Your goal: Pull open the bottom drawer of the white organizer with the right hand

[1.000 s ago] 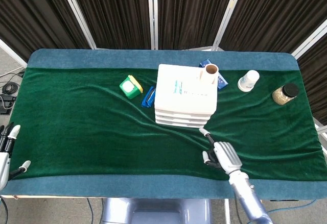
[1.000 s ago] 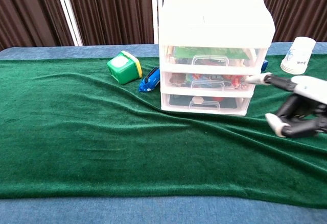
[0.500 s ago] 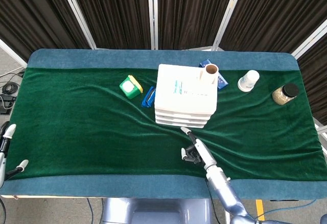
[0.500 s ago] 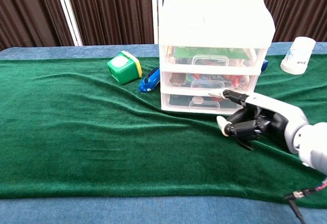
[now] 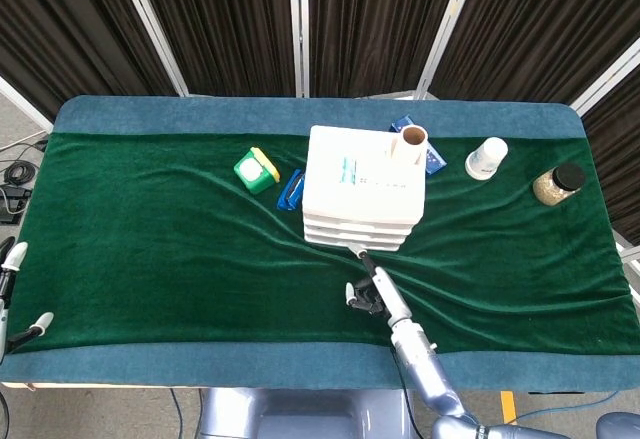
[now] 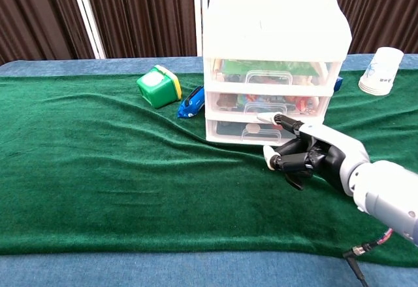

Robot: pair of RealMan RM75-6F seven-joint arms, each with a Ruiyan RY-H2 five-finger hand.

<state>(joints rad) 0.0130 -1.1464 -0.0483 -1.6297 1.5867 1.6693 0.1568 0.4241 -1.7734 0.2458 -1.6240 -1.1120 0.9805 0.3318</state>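
The white organizer (image 5: pixel 362 186) (image 6: pixel 271 65) stands mid-table with three clear drawers, all pushed in. Its bottom drawer (image 6: pixel 261 132) shows a small handle at the front centre. My right hand (image 6: pixel 305 155) (image 5: pixel 368 284) hovers just in front of the organizer, one finger stretched out toward the bottom drawer's handle, the other fingers curled in. The fingertip is at the drawer front; I cannot tell whether it touches. It holds nothing. My left hand (image 5: pixel 12 294) shows only at the left edge of the head view, off the table.
A green box (image 5: pixel 256 170) (image 6: pixel 159 85) and a blue toy (image 5: pixel 291 189) (image 6: pixel 191 101) lie left of the organizer. A white tube (image 5: pixel 413 141) stands on top of it; a white cup (image 5: pixel 486 157) (image 6: pixel 381 71) and dark-lidded jar (image 5: pixel 558 184) stand to its right. The green cloth (image 6: pixel 117 182) has folds.
My right hand has swung left from the organizer's right side to its front, the outstretched finger now at the bottom drawer. The left hand has barely moved at the frame edge.
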